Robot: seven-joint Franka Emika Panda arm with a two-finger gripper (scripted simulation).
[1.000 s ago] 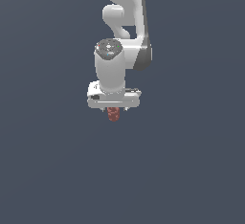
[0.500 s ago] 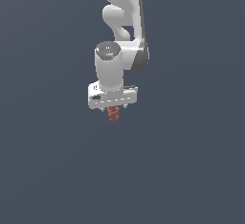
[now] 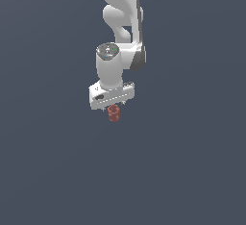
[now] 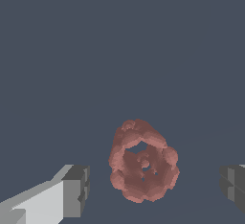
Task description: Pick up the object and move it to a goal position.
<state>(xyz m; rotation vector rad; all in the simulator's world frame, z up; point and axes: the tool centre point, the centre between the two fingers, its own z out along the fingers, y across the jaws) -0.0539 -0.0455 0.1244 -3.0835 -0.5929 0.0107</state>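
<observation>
All I get behind the scene is one flat dark slate-blue backdrop (image 3: 43, 171), filling the exterior view from edge to edge and corner to corner. I see no seam where a floor would meet a wall, so I cannot tell whether I am looking at ground, wall or open space. The tone is nearly uniform, only faintly lighter toward the lower part of the exterior view. Lighting is soft and even, with no cast shadow on the backdrop. The wrist view shows the same plain slate-blue field (image 4: 119, 36), equally featureless, without texture, pattern or furniture.
</observation>
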